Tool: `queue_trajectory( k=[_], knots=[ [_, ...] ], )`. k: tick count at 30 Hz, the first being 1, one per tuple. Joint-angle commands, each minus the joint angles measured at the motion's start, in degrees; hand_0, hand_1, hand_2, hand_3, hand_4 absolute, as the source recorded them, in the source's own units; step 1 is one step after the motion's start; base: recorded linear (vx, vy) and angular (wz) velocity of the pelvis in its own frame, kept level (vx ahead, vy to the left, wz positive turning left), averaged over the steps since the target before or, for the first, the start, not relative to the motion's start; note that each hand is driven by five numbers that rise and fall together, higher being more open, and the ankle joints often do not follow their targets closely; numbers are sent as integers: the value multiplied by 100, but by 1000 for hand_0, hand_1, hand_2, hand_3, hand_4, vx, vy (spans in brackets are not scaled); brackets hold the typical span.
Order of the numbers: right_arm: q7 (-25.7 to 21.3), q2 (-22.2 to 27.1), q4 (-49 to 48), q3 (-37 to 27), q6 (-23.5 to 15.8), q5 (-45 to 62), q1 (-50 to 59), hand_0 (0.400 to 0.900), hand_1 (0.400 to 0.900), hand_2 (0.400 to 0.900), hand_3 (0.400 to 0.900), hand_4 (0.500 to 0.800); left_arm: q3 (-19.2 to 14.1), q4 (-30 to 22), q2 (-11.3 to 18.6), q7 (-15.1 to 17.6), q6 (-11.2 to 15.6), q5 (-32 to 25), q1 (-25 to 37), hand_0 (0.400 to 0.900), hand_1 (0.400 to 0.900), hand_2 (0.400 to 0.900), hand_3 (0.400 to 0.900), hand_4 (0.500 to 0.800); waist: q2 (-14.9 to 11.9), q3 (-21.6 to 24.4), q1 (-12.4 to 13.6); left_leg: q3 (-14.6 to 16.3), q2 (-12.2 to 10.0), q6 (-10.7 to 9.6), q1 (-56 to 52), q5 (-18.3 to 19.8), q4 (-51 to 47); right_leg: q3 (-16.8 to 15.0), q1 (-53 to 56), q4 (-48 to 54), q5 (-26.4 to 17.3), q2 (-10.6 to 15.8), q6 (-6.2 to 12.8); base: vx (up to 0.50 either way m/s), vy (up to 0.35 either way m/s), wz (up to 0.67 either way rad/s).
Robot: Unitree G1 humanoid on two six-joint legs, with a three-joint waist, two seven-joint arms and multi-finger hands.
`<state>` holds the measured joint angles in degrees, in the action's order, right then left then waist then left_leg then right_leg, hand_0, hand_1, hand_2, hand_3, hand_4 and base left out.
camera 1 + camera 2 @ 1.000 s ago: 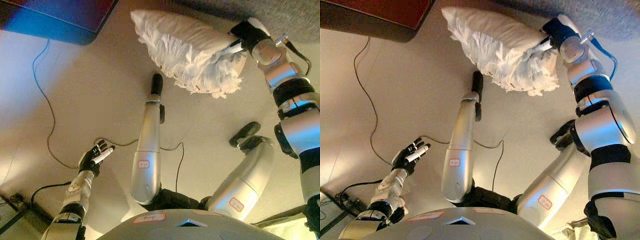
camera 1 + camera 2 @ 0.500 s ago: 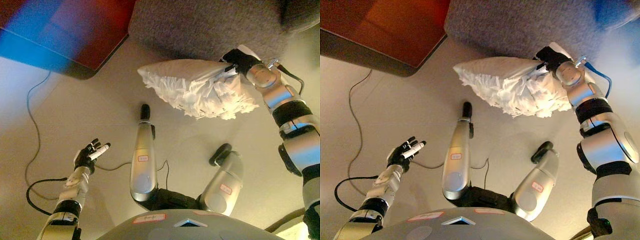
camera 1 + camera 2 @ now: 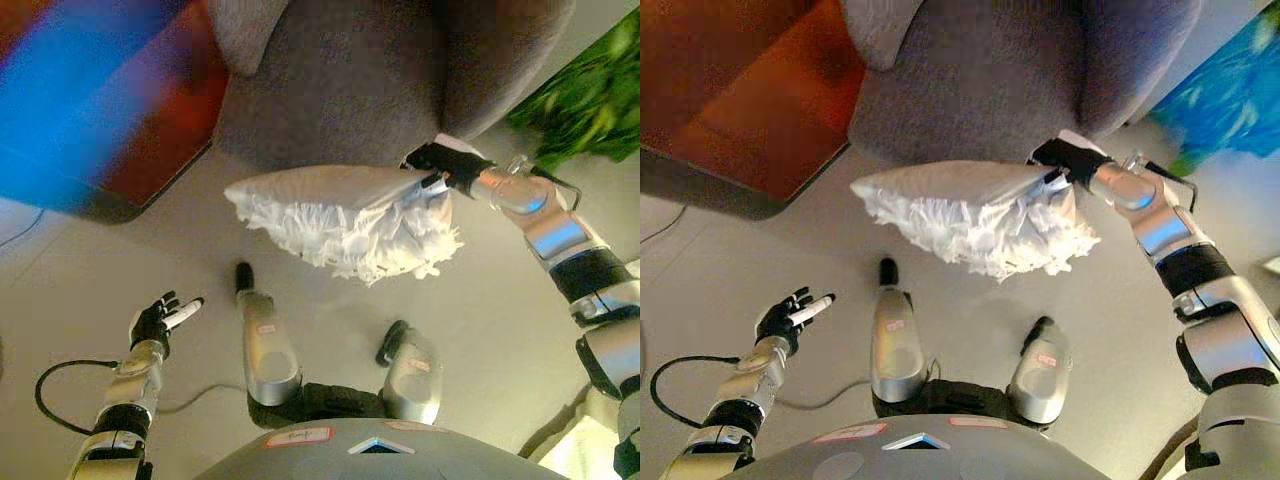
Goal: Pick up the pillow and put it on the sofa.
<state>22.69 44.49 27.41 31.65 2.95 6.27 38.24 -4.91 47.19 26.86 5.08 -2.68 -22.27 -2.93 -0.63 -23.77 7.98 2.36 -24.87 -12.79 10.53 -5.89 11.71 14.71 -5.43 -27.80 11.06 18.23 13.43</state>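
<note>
A white pillow with a ruffled edge hangs in the air just in front of the grey sofa, whose seat is at the top middle. My right hand is shut on the pillow's right end and holds it level with the sofa's front edge. The pillow also shows in the right eye view. My left hand is open and empty, low on the left over the floor.
A dark red low table or cabinet stands on the floor at the upper left, beside the sofa. A green plant is at the upper right. Pale floor lies below the pillow.
The camera has lifted, so more of the sofa shows. My right hand has carried the pillow closer to the sofa's front edge. The left hand has stayed low and idle.
</note>
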Motion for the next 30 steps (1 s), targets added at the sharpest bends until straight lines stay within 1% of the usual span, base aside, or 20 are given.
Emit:
queue_trajectory(
  k=[1, 2, 3, 4, 8, 10, 11, 12, 13, 14, 15, 16, 17, 18, 19, 21, 22, 26, 29, 30],
  knots=[
    [191, 322, -150, -801, -510, 619, 348, 400, 400, 400, 400, 500, 311, 654, 117, 45, 634, 231, -334, 900, 900, 900, 900, 800, -188, 1114, 70, -288, -478, -56, -588, -1248, -101, -328, 90, 392, -463, -417, -659, 133, -314, -19],
    [259, 385, -211, -848, -477, 591, 288, 400, 400, 400, 400, 500, 300, 727, 77, -16, 672, 219, -383, 900, 900, 900, 900, 800, -288, 1112, 110, -428, -449, 35, -405, -1353, 177, -278, 266, 555, -459, -450, -738, 200, -342, -45],
    [323, 426, -239, -797, -532, 584, 258, 400, 400, 400, 400, 500, 276, 929, -34, -54, 791, 188, -461, 900, 900, 900, 900, 800, -390, 1089, 221, -683, -113, 268, -149, -1082, 587, -220, 522, 813, -411, -507, -825, 219, -275, -54],
    [344, 412, -235, -766, -562, 571, 266, 400, 400, 400, 400, 500, 260, 992, -70, -57, 812, 191, -482, 900, 900, 900, 900, 800, -391, 1108, 262, -712, 23, 330, -79, -988, 636, -177, 596, 904, -401, -551, -850, 311, -249, -66],
    [403, 390, -175, -781, -455, 505, 273, 400, 400, 400, 400, 500, 212, 1454, -109, -236, 930, 566, -371, 900, 900, 900, 900, 800, -316, 1260, 438, -92, 543, 168, 205, -976, 229, 435, 1219, 1202, -333, -836, -859, 377, -104, 3],
    [390, 502, -289, -977, -446, 433, 4, 400, 400, 400, 400, 500, 282, 1466, -162, -194, 924, 723, -277, 900, 900, 900, 900, 800, -294, 1356, 501, 317, 985, 51, 572, -1137, -67, 622, 1685, 1278, -179, -1012, -797, 573, -18, 32],
    [386, 558, -358, -1074, -416, 439, -110, 400, 400, 400, 400, 500, 312, 1437, -174, -171, 907, 757, -243, 900, 900, 900, 900, 800, -286, 1405, 515, 508, 1065, 22, 757, -1276, -124, 690, 1845, 1354, -111, -1089, -806, 581, 25, 29],
    [376, 595, -366, -1156, -390, 456, -181, 400, 400, 400, 400, 500, 355, 1427, -151, -160, 869, 801, -171, 900, 900, 900, 900, 800, -367, 1459, 510, 727, 1253, 92, 806, -1133, -231, 694, 1959, 1372, 40, -1078, -809, 511, 96, 18],
    [389, 590, -269, -1174, -404, 501, -160, 400, 400, 400, 400, 500, 376, 1447, -131, -180, 861, 909, -75, 900, 900, 900, 900, 800, -436, 1507, 531, 616, 1420, 256, 818, -829, -159, 593, 1977, 1364, 103, -1018, -814, 439, 139, 3],
    [440, 588, -191, -1201, -454, 546, -146, 400, 400, 400, 400, 500, 417, 1443, -126, -144, 868, 874, 27, 900, 900, 900, 900, 800, -442, 1546, 556, 279, 1451, 406, 989, -711, 301, 561, 1975, 1452, 22, -970, -833, 356, 124, -12],
    [488, 609, -162, -1193, -516, 571, -138, 400, 400, 400, 400, 500, 422, 1393, -89, -98, 835, 817, 126, 900, 900, 900, 900, 800, -547, 1540, 536, 260, 1500, 599, 1039, -294, 706, 503, 2037, 1542, -14, -876, -814, 330, 87, -16],
    [541, 609, -196, -1216, -575, 692, -176, 400, 400, 400, 400, 500, 397, 1366, -35, -87, 727, 912, 260, 900, 900, 900, 900, 800, -668, 1550, 489, 452, 1484, 789, 932, 122, 815, 501, 2068, 1525, -158, -743, -734, 374, 55, -13],
    [613, 579, -252, -1282, -571, 748, -237, 400, 400, 400, 400, 500, 425, 1372, -12, -47, 721, 926, 311, 900, 900, 900, 900, 800, -724, 1557, 458, 506, 1478, 822, 857, 219, 814, 476, 2040, 1403, -381, -641, -658, 419, 85, -13],
    [720, 544, -339, -1383, -563, 720, -330, 400, 400, 400, 400, 500, 463, 1368, 8, 27, 750, 883, 318, 900, 900, 900, 900, 800, -786, 1569, 433, 517, 1511, 841, 782, 248, 789, 378, 1989, 1170, -849, -499, -542, 445, 116, -19],
    [833, 536, -526, -1470, -512, 709, -452, 400, 400, 400, 400, 500, 434, 1326, 50, -1, 751, 943, 285, 900, 900, 900, 900, 800, -807, 1581, 418, 517, 1593, 923, 614, 265, 700, 147, 1874, 617, -1644, -282, -383, 477, 142, -23],
    [1044, 580, -772, -1496, -395, 754, -521, 400, 400, 400, 400, 500, 450, 1384, 97, -78, 879, 1035, 232, 900, 900, 900, 900, 800, -685, 1587, 338, 485, 1683, 1049, 284, 337, 474, -128, 1610, 128, -1810, -295, -347, 453, 128, -7],
    [1163, 614, -766, -1450, -360, 762, -447, 400, 400, 400, 400, 500, 493, 1455, 137, -70, 957, 969, 194, 900, 900, 900, 900, 800, -624, 1638, 215, 556, 1717, 1095, -43, 360, 213, -295, 1322, 112, -1702, -498, -349, 459, 59, 28],
    [1414, 696, -411, -1257, -367, 813, 50, 400, 400, 400, 400, 500, 472, 1468, 246, -21, 837, 1069, 224, 900, 900, 900, 900, 800, -684, 1768, 80, 397, 1799, 1000, -655, 324, -390, -95, 826, 1383, -1677, -582, -410, 382, -157, 39],
    [1509, 873, -268, -1064, -571, 947, 402, 400, 400, 400, 400, 500, 377, 1436, 292, 66, 708, 1086, 247, 900, 900, 900, 900, 800, -778, 1701, -85, 300, 1603, 863, -892, 471, -532, -265, 266, 2288, -2141, -412, -332, 236, -359, 55],
    [1468, 910, -281, -1035, -544, 948, 514, 400, 400, 400, 400, 500, 349, 1417, 331, 85, 683, 1085, 244, 900, 900, 900, 900, 800, -818, 1633, -146, 231, 1530, 864, -926, 624, -455, -520, -48, 2256, -2228, -422, -304, 199, -386, 87]
  ],
)
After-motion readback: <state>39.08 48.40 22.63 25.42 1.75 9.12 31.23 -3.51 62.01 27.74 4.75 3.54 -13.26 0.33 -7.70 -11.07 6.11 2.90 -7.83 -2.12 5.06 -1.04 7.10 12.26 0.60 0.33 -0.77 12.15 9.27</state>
